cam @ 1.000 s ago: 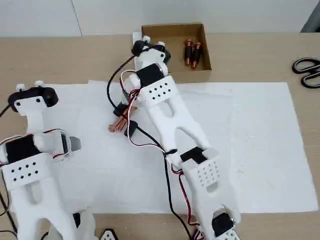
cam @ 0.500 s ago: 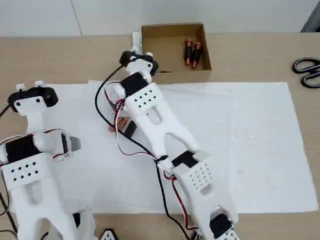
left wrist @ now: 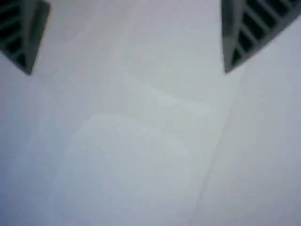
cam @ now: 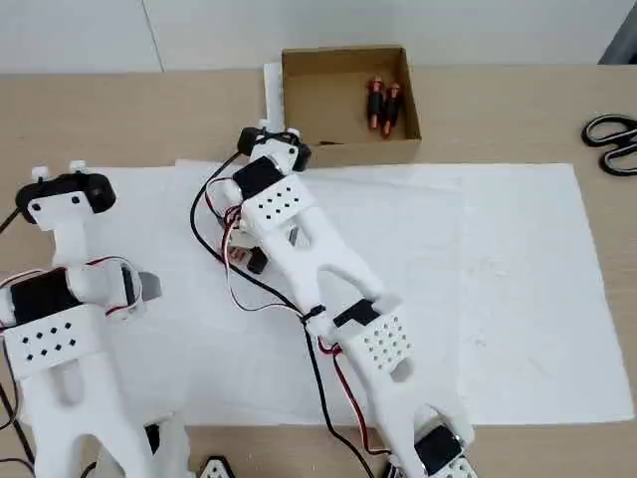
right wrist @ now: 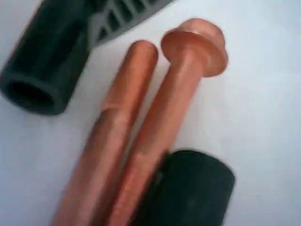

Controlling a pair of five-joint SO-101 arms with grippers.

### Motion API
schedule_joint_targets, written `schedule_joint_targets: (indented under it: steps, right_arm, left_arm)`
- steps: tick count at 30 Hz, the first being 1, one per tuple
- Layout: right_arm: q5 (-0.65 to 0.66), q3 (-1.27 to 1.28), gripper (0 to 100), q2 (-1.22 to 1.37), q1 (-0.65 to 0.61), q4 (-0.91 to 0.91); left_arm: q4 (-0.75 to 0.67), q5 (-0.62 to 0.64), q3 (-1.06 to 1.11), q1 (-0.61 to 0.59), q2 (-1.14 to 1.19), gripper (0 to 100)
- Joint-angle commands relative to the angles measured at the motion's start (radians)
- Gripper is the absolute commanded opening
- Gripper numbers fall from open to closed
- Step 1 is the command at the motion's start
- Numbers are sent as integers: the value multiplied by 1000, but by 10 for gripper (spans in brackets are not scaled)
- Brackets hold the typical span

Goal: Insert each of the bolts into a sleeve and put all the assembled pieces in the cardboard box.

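Two copper bolts (right wrist: 181,110) lie touching on the sheet (cam: 498,249), left of the table's (cam: 119,110) middle, with black sleeves (right wrist: 42,70) close by. The box (cam: 343,151) at the far edge holds two finished pieces (cam: 383,105). The left pincer (left wrist: 127,70) gapes empty; the right pincer's (right wrist: 117,16) state I cannot tell. The bolts look stiff, light and smooth, and likely to roll: grip mid-shank.

Two white plastic arms (cam: 328,254) carry black servo motors (cam: 257,177), perforated plates (cam: 274,202) and trailing red-and-black cables (cam: 231,221).

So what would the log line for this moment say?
box: two assembled pieces | right arm: over loose bolts, sleeves | left gripper: open, over paper
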Motion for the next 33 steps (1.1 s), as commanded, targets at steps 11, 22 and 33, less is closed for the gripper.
schedule_joint_targets:
  steps: [11,22,33]
  right_arm:
    - [-8,-41,139,2,-4,-15]
    - [-5,-46,130,105,-4,-27]
    - [-2,-46,4,87,79,12]
  left_arm:
    - [-25,6,-2,5,-14,247]
    - [-25,6,24,5,-18,247]
    - [-25,6,24,5,-18,247]
